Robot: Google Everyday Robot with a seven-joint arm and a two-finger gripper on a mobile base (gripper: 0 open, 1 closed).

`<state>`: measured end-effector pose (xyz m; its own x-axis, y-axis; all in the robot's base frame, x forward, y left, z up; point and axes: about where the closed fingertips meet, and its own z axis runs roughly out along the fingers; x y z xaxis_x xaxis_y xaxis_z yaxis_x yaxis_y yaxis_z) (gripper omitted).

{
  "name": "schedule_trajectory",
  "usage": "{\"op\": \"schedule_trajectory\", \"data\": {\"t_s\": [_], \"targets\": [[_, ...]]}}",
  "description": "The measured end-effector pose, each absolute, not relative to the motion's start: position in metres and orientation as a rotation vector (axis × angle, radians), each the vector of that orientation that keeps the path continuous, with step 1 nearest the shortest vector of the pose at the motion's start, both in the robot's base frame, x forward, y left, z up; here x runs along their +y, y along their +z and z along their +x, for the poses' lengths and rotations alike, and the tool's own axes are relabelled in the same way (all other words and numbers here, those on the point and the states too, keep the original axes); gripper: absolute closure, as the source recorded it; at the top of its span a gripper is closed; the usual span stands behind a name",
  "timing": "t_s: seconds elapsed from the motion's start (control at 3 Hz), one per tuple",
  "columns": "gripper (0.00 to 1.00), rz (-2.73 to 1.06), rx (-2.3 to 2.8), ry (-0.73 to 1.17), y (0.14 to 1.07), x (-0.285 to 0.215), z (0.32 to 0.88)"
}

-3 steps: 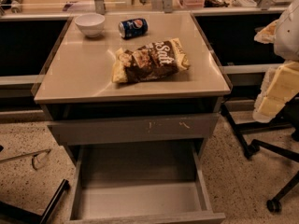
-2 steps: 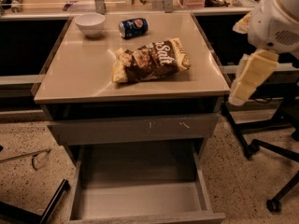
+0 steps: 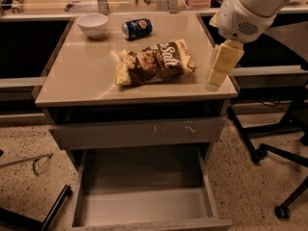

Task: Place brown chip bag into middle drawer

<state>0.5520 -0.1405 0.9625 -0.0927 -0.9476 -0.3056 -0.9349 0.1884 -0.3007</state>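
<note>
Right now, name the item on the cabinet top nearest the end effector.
The brown chip bag: the end effector hangs just beside it, while the blue soda can and white bowl sit farther back.

The robot arm (image 3: 252, 6) has swung in from the right side of the view. A second ago its pale yellow gripper (image 3: 216, 79) hung out past the surface (image 3: 82, 71), lower and farther right. Now the gripper points down over the right edge of the surface, near the right end of the brown chip bag (image 3: 154, 61) but apart from it. The arm's white wrist housing (image 3: 240, 23) now shows in the upper right corner.
</note>
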Motion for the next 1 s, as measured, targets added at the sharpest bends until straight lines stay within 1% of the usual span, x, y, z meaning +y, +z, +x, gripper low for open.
{"op": "schedule_trajectory", "data": {"t_s": [0.33, 1.0], "targets": [[0.00, -1.760, 2.022, -0.022, 0.958, -0.138, 0.563], [0.00, -1.759, 1.893, 0.089, 0.914, -0.104, 0.667]]}}
